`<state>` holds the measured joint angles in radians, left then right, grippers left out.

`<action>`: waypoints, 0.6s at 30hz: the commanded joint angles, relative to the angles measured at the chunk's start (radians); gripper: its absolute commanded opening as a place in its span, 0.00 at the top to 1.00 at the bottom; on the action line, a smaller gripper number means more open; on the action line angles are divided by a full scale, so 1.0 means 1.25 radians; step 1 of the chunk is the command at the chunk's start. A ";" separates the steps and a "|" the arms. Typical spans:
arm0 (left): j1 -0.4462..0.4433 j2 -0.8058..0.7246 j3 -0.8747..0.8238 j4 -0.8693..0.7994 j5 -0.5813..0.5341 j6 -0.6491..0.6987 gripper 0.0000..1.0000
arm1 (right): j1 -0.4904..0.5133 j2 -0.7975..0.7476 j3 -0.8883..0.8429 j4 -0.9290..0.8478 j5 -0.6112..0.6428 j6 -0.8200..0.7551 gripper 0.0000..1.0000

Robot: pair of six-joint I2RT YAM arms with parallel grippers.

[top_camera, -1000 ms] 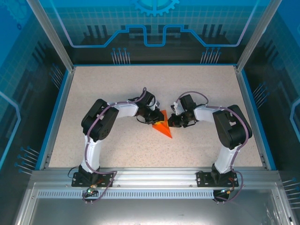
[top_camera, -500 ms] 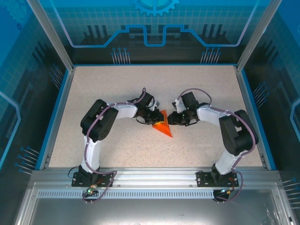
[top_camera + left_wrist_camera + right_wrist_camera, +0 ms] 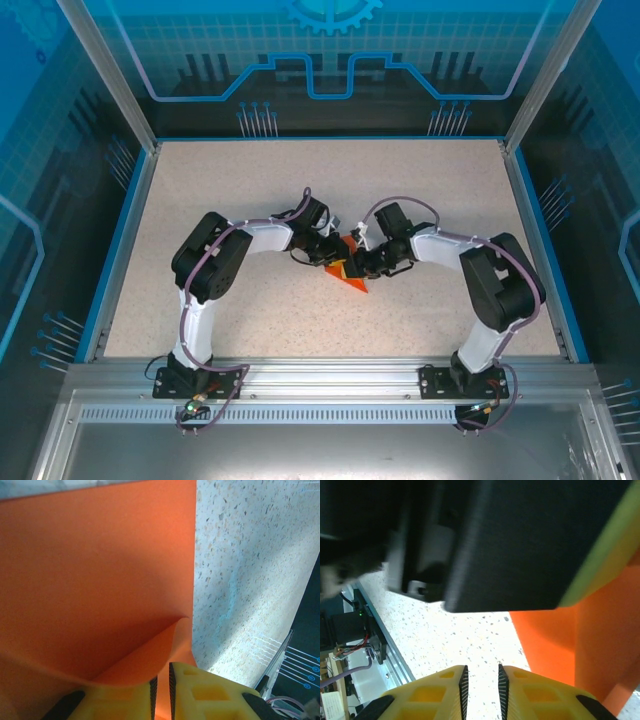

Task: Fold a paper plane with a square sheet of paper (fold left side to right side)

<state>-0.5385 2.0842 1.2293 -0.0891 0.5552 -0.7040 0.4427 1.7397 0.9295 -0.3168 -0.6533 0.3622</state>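
The square sheet of paper (image 3: 352, 281) lies mid-table as a creased orange shape with a point toward the near right. My left gripper (image 3: 333, 256) sits at its far-left edge. In the left wrist view that gripper (image 3: 162, 674) is shut on a lifted flap of the paper (image 3: 100, 570), which runs between the yellow fingers (image 3: 210, 692). My right gripper (image 3: 360, 266) is over the paper's right side, close against the left one. In the right wrist view it (image 3: 481, 674) stands slightly open over bare table, with the orange paper (image 3: 600, 645) just to its right.
The speckled table (image 3: 250, 190) is ringed by a blue rim (image 3: 120, 240) and glass walls. The left gripper's black body (image 3: 520, 540) hangs right in front of the right wrist camera. The two arms' wrists nearly touch.
My right gripper has moved left onto the paper's right side, and its jaws have parted from shut to a small gap. The left gripper has kept its hold and place.
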 commanded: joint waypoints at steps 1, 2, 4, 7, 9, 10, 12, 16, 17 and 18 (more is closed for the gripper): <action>0.005 0.022 -0.036 -0.080 -0.043 0.011 0.82 | 0.002 0.025 0.000 -0.038 0.015 -0.018 0.75; 0.005 0.022 -0.036 -0.080 -0.044 0.011 0.83 | 0.003 0.028 -0.002 -0.042 0.024 -0.021 0.75; 0.005 0.022 -0.035 -0.080 -0.044 0.011 0.82 | 0.003 0.031 -0.005 -0.051 0.036 -0.025 0.75; 0.006 0.022 -0.034 -0.081 -0.044 0.012 0.82 | 0.003 0.033 -0.010 -0.061 0.049 -0.031 0.75; 0.006 0.022 -0.034 -0.084 -0.045 0.012 0.83 | 0.003 0.034 -0.013 -0.068 0.061 -0.033 0.75; 0.006 0.022 -0.034 -0.084 -0.045 0.011 0.83 | 0.003 0.034 -0.015 -0.070 0.063 -0.033 0.75; 0.007 0.022 -0.034 -0.086 -0.046 0.013 0.83 | 0.002 0.037 -0.016 -0.073 0.069 -0.035 0.75; 0.009 0.022 -0.032 -0.086 -0.045 0.014 0.83 | 0.004 0.043 -0.016 -0.089 0.087 -0.036 0.75; 0.008 0.022 -0.033 -0.087 -0.045 0.015 0.82 | 0.005 0.044 -0.016 -0.095 0.095 -0.036 0.75; 0.008 0.022 -0.034 -0.087 -0.046 0.014 0.82 | 0.007 0.043 -0.015 -0.102 0.101 -0.037 0.75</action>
<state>-0.5358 2.0842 1.2293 -0.0895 0.5552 -0.7040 0.4427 1.7714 0.9203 -0.3817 -0.5644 0.3321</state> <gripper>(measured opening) 0.176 0.250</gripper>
